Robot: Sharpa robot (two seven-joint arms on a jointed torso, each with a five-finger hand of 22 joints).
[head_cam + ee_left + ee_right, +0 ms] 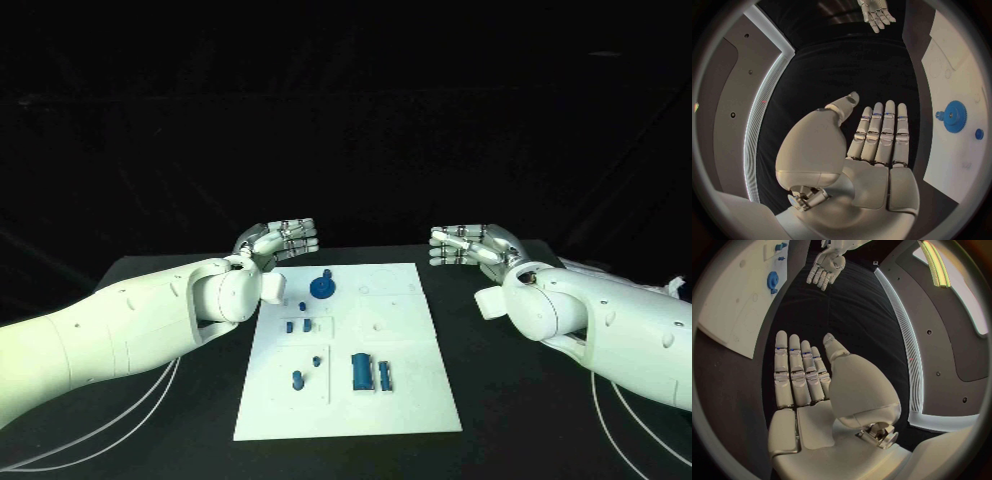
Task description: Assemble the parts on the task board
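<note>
The white task board [411, 400] lies in the middle of the black table. A blue gear [323, 287] sits near its far left corner, seen too as the gear [955, 116] and the gear [772, 279]. Small blue pegs [297, 326] lie mid-left, another peg [299, 379] stands lower, and a blue block [361, 372] with a slim piece [385, 375] lies beside it. My left hand [281, 240] hovers beyond the board's far left corner, fingers straight and close together, holding nothing; the left hand [879, 137] is flat. My right hand [476, 245] hovers off the far right corner, equally flat and empty, as the right hand [801, 375] shows.
The black table [173, 270] extends on both sides of the board. White cables [130, 420] run along the table at the left front, and more cables [620, 430] at the right front. The far part of the board's right half [397, 320] carries only shallow recesses.
</note>
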